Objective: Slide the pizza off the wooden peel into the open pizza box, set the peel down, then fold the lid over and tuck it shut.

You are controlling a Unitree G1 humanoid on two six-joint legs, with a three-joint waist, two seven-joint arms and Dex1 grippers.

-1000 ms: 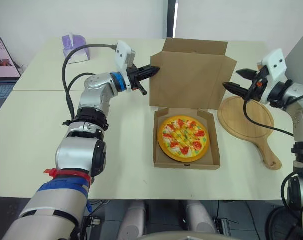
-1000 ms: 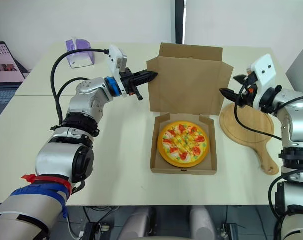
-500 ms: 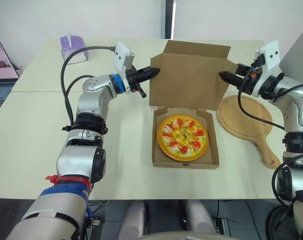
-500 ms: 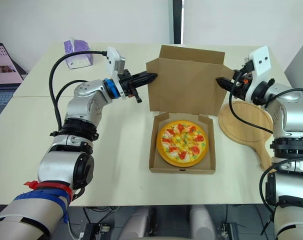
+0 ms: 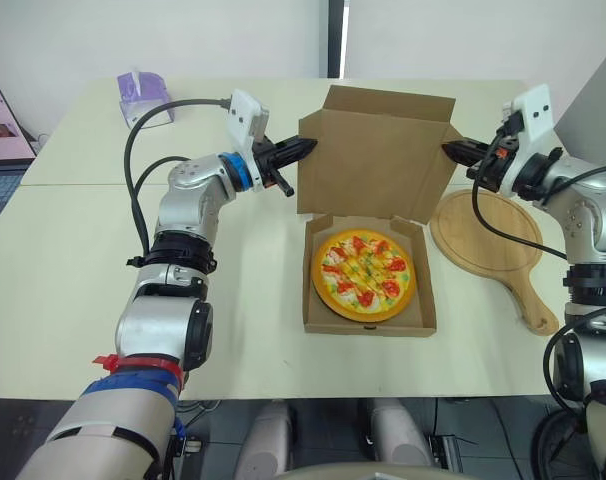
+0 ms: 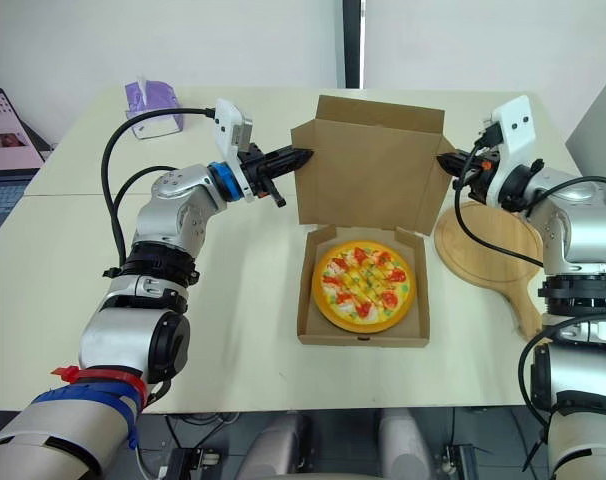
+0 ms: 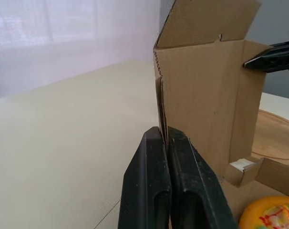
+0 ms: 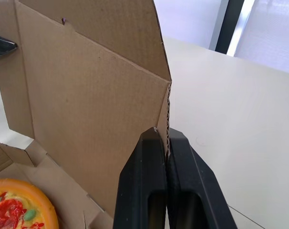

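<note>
Brown cardboard lid [image 5: 378, 160] pinched upright at both side edges.
Your left tool [image 5: 308, 146] is clamped on the lid's left edge and your right tool [image 5: 451, 150] on its right edge, each pair of black fingers closed with the cardboard between them. The lid stands nearly upright behind the shallow cardboard box base [image 5: 368, 322], where the round yellow toy pizza [image 5: 363, 275] lies flat. The round wooden peel [image 5: 488, 235] rests on the pale tabletop [image 5: 63, 260] just beside the box, on the right.
</note>
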